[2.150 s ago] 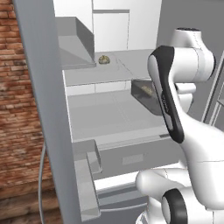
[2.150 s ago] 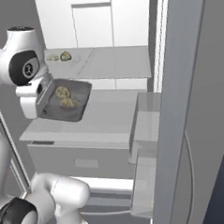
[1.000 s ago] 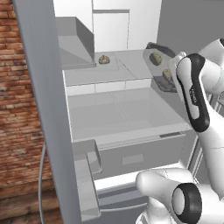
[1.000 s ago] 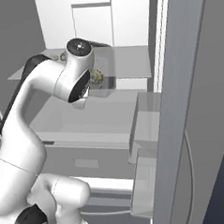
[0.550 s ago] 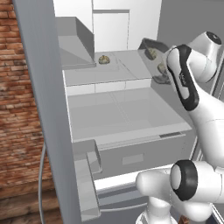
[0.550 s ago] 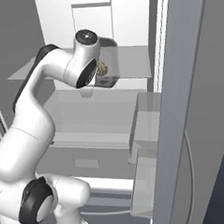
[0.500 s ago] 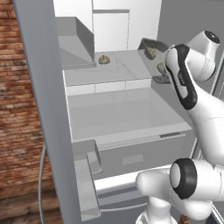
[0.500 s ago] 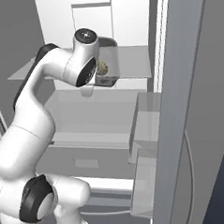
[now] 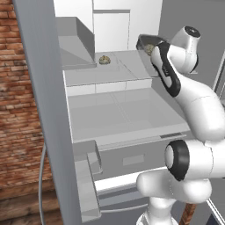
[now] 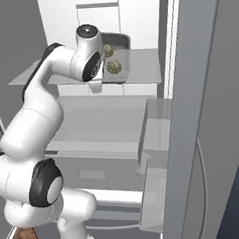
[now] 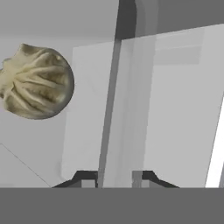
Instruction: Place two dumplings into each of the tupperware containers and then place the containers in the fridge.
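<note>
My gripper (image 11: 114, 177) is shut on the thin wall of a see-through tupperware container (image 11: 109, 109), and one wrinkled tan dumpling (image 11: 37, 83) lies inside to the left. In the right base view the container (image 10: 123, 58) is held high, tilted, over the fridge's upper shelf (image 10: 143, 65), with two dumplings (image 10: 114, 66) in it. In the left base view it shows as a tray (image 9: 144, 42) behind my forearm. Another dumpling (image 9: 104, 59) sits further left on the upper shelf (image 9: 88, 74); I cannot make out its tray.
The fridge stands open, its door (image 9: 44, 110) at the left and the other door (image 10: 201, 111) at the right, both with door bins. A wide lower shelf (image 9: 118, 114) and drawers (image 9: 132, 160) lie below. A brick wall (image 9: 17, 110) runs along the left.
The arm has carried the container with its two dumplings up from over the lower shelf and deeper in, to the height of the upper shelf. The dumpling on that shelf stayed put.
</note>
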Controlling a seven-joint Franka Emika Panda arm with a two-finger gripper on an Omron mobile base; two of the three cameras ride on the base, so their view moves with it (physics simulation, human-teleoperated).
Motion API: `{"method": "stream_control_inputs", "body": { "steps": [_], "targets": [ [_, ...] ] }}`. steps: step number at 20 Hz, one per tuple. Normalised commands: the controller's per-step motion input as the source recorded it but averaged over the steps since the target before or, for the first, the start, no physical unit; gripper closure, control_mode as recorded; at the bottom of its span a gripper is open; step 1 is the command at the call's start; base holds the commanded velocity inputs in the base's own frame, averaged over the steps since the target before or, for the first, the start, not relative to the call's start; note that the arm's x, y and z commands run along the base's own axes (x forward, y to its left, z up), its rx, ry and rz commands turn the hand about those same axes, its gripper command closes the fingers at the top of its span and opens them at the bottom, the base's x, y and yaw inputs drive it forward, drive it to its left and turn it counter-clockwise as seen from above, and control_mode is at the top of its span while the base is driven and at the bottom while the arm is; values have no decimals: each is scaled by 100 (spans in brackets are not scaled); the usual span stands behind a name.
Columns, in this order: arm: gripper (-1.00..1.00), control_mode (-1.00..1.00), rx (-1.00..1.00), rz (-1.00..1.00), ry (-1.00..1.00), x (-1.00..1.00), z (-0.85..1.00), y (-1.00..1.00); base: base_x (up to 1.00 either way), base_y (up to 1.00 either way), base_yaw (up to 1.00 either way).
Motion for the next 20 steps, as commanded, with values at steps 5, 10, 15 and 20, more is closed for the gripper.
{"method": "stream_control_inputs", "body": {
  "steps": [5, 10, 15, 20],
  "targets": [
    [100, -100, -1, 0, 0, 76, -12, 0, 0, 0, 0],
    [100, -100, 0, 5, -1, 26, -1, 0, 0, 0, 0],
    [100, -100, -1, 10, -1, 27, -18, 0, 0, 0, 0],
    [100, -100, -2, 2, -3, 35, -19, 1, 0, 0, 0]
  ]
}}
